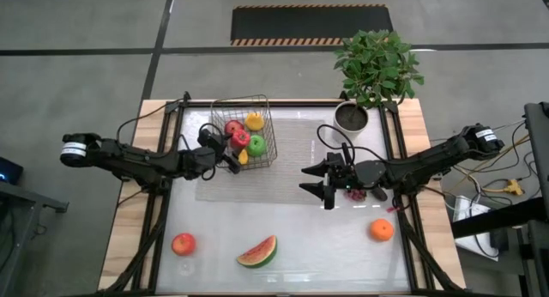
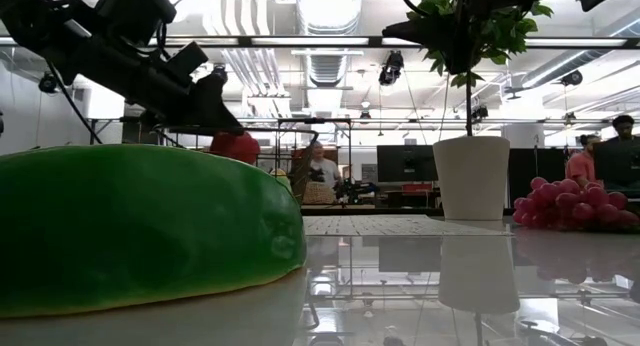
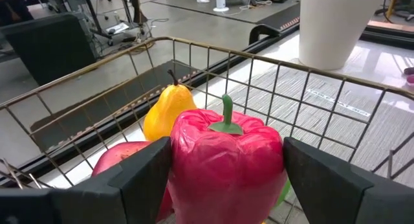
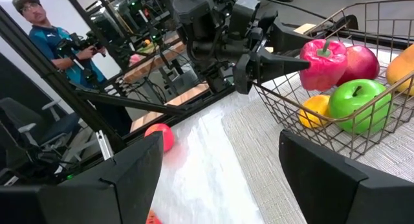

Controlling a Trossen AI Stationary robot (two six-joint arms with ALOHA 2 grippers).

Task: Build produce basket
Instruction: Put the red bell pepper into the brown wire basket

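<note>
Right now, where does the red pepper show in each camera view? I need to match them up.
High view: red pepper held in the left gripper over the basket, upper left of centre.
Low view: a red shape under the dark arm at upper left, probably the pepper.
Left wrist view: centre foreground, between the gripper fingers.
Right wrist view: upper right, over the basket.
Shared landmark: the white plant pot.

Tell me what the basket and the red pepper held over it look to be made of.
The basket: thin metal wire, dull bronze-grey, judging by its welded open grid. The red pepper, clamped in the left gripper: probably moulded plastic or foam, with a glossy, slightly wrinkled skin that catches highlights, and a smooth green stem. It looks like a toy; the exact material stays open.
</note>
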